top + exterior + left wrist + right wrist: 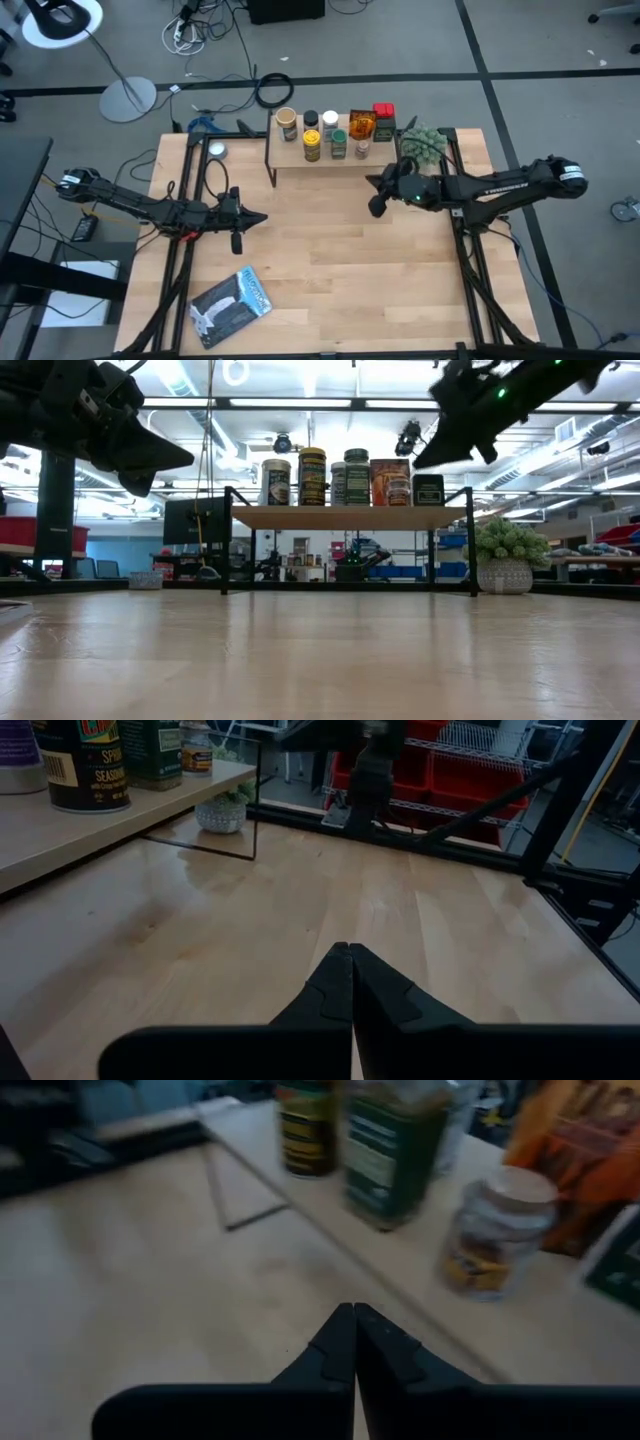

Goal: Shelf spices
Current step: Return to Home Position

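The left pincer (pixel 350 975) is clenched on nothing, fingers pressed tip to tip, and hangs over the left half of the tabletop (pixel 340 280), pointing right. The right pincer (pixel 354 1338) is likewise clenched and empty, held above the wood just near of the shelf's right end. The shelf (pixel 290 158) is a pale wooden board on thin black legs, standing at the middle of the tabletop's far edge. On it stand eight spices (pixel 339 143) in two loose rows. Seven are jars and tins, among them a tan-lidded jar (pixel 287 123) at the left end and a red tin (pixel 384 114) at the far right, and one is an orange bag (pixel 362 124). One fuzzy green plant (pixel 424 143) sits just beside the shelf's right end. One silver-blue pouch (pixel 232 303) lies flat toward the near left corner. Bare wood runs wide between the two pincers and from the shelf to the near edge
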Action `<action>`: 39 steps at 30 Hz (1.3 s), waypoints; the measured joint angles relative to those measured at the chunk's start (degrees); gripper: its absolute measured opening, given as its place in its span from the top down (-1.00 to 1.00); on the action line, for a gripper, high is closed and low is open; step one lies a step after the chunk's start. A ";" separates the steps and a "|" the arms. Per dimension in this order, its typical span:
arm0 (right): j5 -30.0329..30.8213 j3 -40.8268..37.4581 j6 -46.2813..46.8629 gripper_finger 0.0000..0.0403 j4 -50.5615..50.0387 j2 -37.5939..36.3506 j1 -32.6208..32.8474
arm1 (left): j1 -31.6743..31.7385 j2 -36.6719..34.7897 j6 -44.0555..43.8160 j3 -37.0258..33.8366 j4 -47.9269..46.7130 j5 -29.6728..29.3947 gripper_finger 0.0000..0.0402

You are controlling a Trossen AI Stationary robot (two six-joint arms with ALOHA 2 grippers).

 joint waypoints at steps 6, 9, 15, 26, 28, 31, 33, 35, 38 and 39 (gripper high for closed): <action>-3.75 0.00 6.72 0.97 0.51 -2.71 5.77 | -0.02 0.00 0.00 0.00 -0.20 0.02 0.99; -10.75 0.00 7.86 0.98 -0.45 -3.04 8.03 | 0.00 0.00 0.00 0.00 -0.18 0.00 0.99; -17.77 0.00 9.79 0.97 -0.71 -1.28 14.92 | -0.01 -0.02 0.00 0.00 -0.12 0.02 0.99; -7.84 -12.48 8.69 0.98 12.60 -0.33 27.13 | 0.00 -0.02 0.00 0.00 0.45 0.02 0.99; -10.45 -16.59 6.74 0.97 20.44 -1.00 27.61 | 0.00 -0.02 0.67 0.00 1.25 0.02 0.99; -15.66 -23.52 4.21 0.96 32.91 -2.66 25.59 | 0.00 -0.02 3.07 0.00 2.50 0.02 0.99; -18.04 -27.59 3.02 0.97 39.03 -4.16 23.37 | 0.00 -0.04 4.29 0.00 3.31 0.06 0.99; -19.86 -30.61 2.57 0.97 42.00 -5.57 20.92 | 0.05 -0.03 4.87 0.00 3.43 0.20 0.99; -20.74 -33.55 1.85 0.98 42.18 -8.48 18.01 | 0.05 -0.06 6.03 0.00 3.19 0.32 0.99; -20.74 -34.19 1.44 0.97 42.19 -9.50 17.37 | 0.05 -0.22 6.20 0.00 2.94 0.33 0.99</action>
